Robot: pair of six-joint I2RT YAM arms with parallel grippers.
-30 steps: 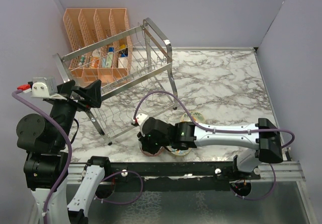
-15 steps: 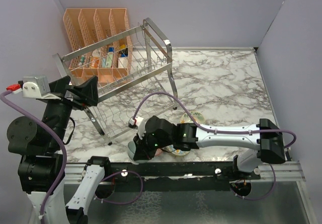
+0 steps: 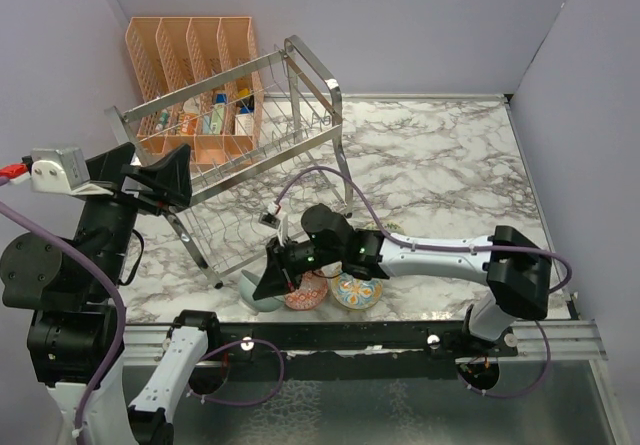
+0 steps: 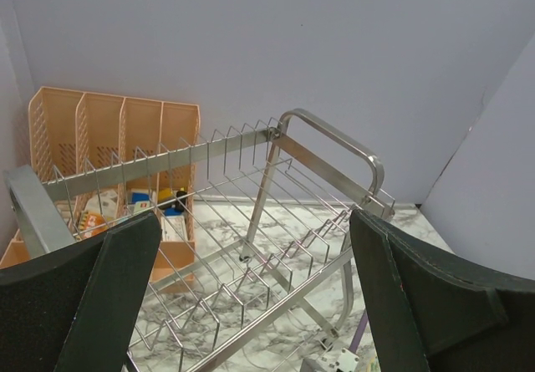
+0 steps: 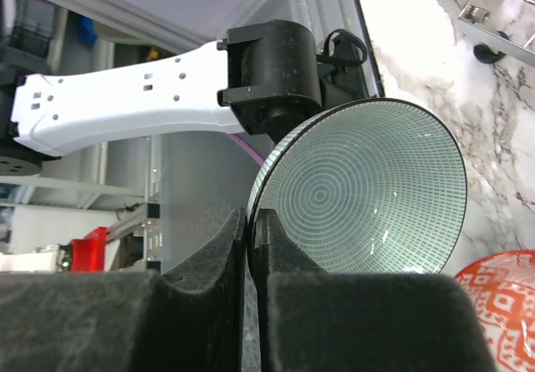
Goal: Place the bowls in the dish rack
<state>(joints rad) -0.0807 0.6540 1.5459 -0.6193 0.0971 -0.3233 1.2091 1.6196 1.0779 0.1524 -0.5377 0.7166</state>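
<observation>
Top cam first: my right gripper (image 3: 272, 279) is reached across to the near left of the marble table (image 3: 450, 165), clamped on the rim of the teal bowl (image 3: 250, 291). The bowl is tipped up on edge just in front of the dish rack (image 3: 250, 155) legs, and I can't tell if its low edge is off the table. The orange-red bowl (image 3: 305, 291) and the cream floral bowl (image 3: 357, 291) sit side by side right next to it, not loaded. The left gripper (image 3: 140, 173) hangs by the rack's left end, jaws wide apart, nothing in them

Left wrist cam: basically all rack wires with the peach organiser (image 4: 109, 138) behind. No bowl shows in what I can see of the tiers, which the top cam doesn't make clear

Right wrist cam: this one shows the bite, only a thin bit of rim between the pads. So I'd lift slowly, keep the bowl on edge, and line it up with a gap in the lower wires while staying clear of the frame leg
</observation>
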